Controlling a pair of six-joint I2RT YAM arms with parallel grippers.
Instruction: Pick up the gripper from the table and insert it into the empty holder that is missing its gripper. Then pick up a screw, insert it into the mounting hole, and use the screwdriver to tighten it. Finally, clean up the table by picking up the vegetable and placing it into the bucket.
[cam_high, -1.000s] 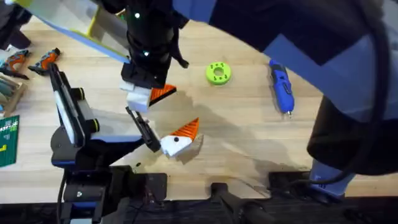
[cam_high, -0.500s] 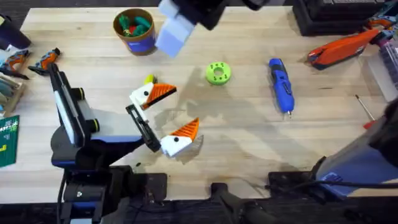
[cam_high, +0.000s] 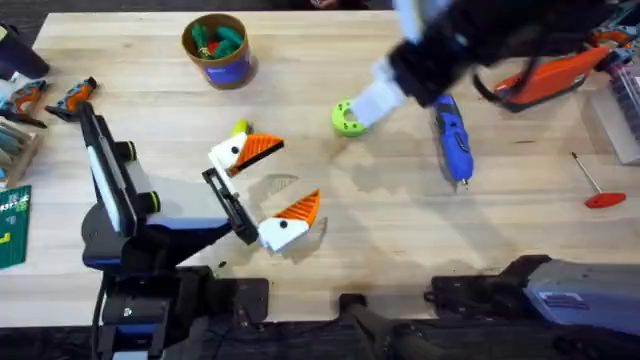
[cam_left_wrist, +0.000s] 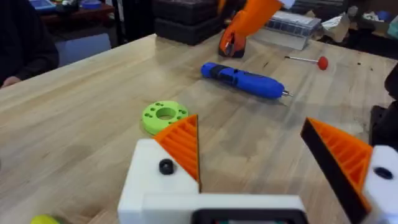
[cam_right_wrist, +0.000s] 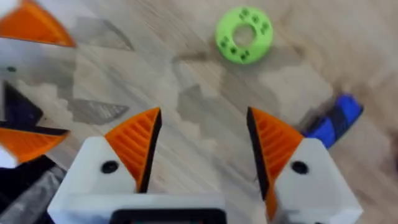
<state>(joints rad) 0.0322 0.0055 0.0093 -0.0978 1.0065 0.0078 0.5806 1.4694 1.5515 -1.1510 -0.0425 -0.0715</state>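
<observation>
We see the right arm swept across the table (cam_high: 400, 240). Half a second ago it hung blurred near the bucket (cam_high: 228, 68); now it sits over the green disc (cam_high: 344, 123) and the upper end of the screwdriver (cam_high: 452, 140). The right gripper (cam_right_wrist: 202, 146) is spread wide and holds nothing, with bare wood between its orange pads (cam_right_wrist: 138, 144). In the right wrist view the disc lies ahead of it and the blue driver off to one side.

The left gripper (cam_high: 276, 182) has not moved. It is low over the table with its fingers wide apart and nothing between them. The vegetable (cam_high: 240, 128) lies where it lay before, just beside the far finger of the left gripper and well apart from the bucket at the table's far edge. The screwdriver has kept its place right of centre. The red-handled driver (cam_high: 597, 191), earlier partly hidden behind the arm, now lies in full view near the right edge, below the orange case (cam_high: 545, 80).
</observation>
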